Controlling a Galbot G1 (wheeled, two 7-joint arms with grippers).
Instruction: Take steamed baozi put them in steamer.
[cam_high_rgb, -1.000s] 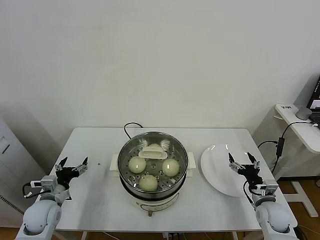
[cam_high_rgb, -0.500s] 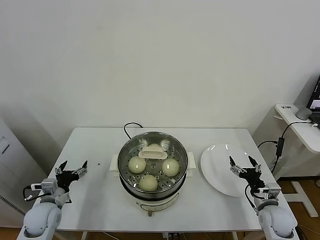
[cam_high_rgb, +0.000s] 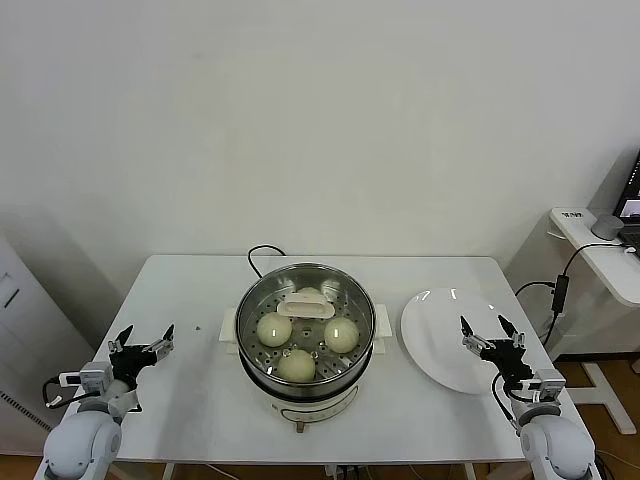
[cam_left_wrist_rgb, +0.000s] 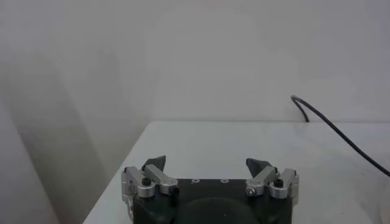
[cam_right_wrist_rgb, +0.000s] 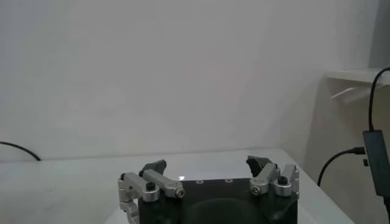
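Observation:
The steamer, a shiny steel pot on a white base, stands mid-table. Inside on the perforated tray lie three cream baozi: one on the left, one on the right, one at the front. Another baozi at the back is partly hidden by a white bar-shaped piece. My left gripper hangs open and empty over the table's left edge. My right gripper is open and empty above the plate's near right side.
A bare white plate lies right of the steamer. A black cable runs from behind the steamer. A side desk with cables stands off to the right. The white table shows in both wrist views.
Both grippers have drawn back slightly toward my body and a little lower. They stay open. The baozi and steamer have not moved.

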